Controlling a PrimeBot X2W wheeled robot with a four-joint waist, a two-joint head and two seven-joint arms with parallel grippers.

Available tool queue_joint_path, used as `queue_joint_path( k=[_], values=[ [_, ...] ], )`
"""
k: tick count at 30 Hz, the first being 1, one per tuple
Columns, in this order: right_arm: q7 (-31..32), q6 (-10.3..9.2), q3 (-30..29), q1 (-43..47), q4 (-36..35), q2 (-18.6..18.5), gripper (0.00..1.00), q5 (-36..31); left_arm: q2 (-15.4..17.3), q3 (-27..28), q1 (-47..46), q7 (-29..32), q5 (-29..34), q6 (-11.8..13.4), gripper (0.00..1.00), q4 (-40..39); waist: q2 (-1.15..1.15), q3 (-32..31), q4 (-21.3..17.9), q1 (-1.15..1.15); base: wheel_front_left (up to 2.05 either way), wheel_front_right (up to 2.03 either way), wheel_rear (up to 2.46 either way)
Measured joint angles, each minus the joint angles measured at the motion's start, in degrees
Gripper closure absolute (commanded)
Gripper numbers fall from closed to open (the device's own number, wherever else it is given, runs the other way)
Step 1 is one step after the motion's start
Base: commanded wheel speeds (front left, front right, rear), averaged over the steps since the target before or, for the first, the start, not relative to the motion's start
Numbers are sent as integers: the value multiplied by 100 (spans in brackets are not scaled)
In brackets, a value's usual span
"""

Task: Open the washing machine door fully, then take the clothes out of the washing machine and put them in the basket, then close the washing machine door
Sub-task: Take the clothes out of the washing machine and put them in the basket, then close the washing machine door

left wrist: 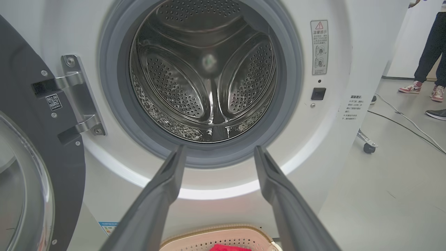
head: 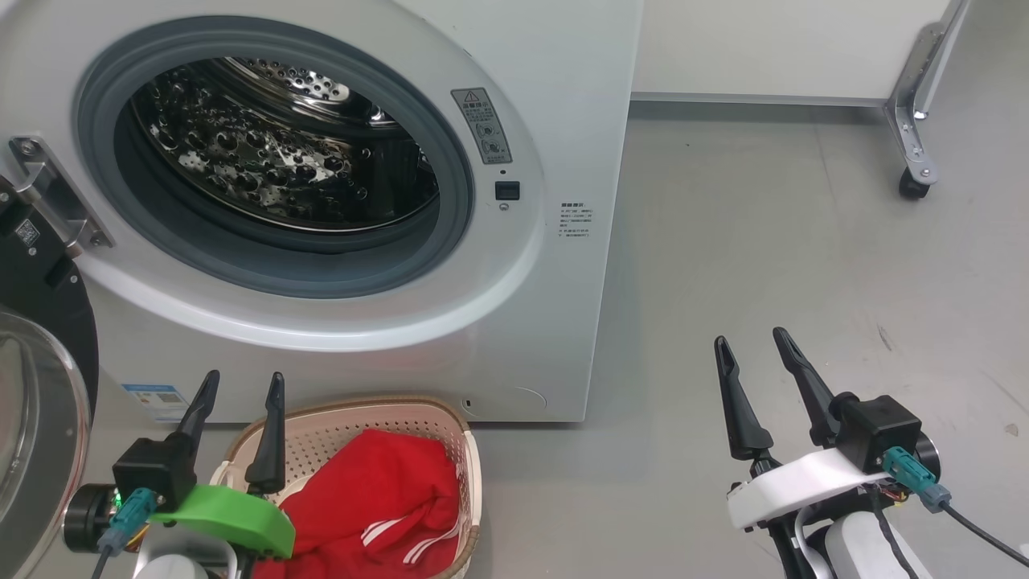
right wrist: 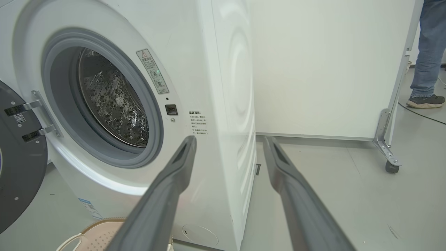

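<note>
The white washing machine [head: 555, 96] stands ahead with its steel drum [head: 281, 145] showing no clothes inside. Its black-rimmed door [head: 40, 386] hangs swung wide open at the left on a metal hinge [left wrist: 78, 97]. On the floor in front sits the cream basket [head: 458, 434] holding red clothes [head: 378, 498], one with white stripes. My left gripper [head: 245, 382] is open just above the basket's left rim, nothing between its fingers. Over bare floor to the machine's right, my right gripper [head: 752, 342] is open and empty too. The left wrist view looks straight into the drum [left wrist: 205, 76].
A white panel on a metal caster leg [head: 912, 137] stands at the back right. A person's legs and shoes [left wrist: 423, 87] and a cable lie on the floor beyond the machine's right side; another person's leg [right wrist: 427, 69] shows past the panel. Grey floor [head: 764, 265] stretches right of the machine.
</note>
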Motion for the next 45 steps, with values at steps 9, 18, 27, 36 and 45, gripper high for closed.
queue_joint_path(
  k=[9, 18, 27, 36, 45],
  values=[
    [0, 0, -11, 9, -48, 2, 0, -1, -31, -8, 90, 0, 0, -20, 0, -160, 0, 81, 10, 0, 0, 0, 0],
    [0, 0, -18, 9, -79, 4, 0, -2, -32, 0, 95, 0, 0, -42, 0, -300, 0, 174, 22, 0, 0, 0, 0],
    [0, 0, -22, 8, -87, 8, 0, -2, -31, 20, 108, 0, 33, -43, 0, -321, 0, 226, 21, 0, 0, 0, 0],
    [0, 0, -22, 7, -94, 15, 0, -2, -27, 13, 109, 0, 55, -59, 0, -345, 0, 263, 2, 0, 0, 0, 0],
    [0, 0, -33, 0, -90, 22, 0, -2, -27, -11, 109, 0, 79, -89, 0, -357, 0, 276, 2, 0, -4, 4, 0]
  ],
)
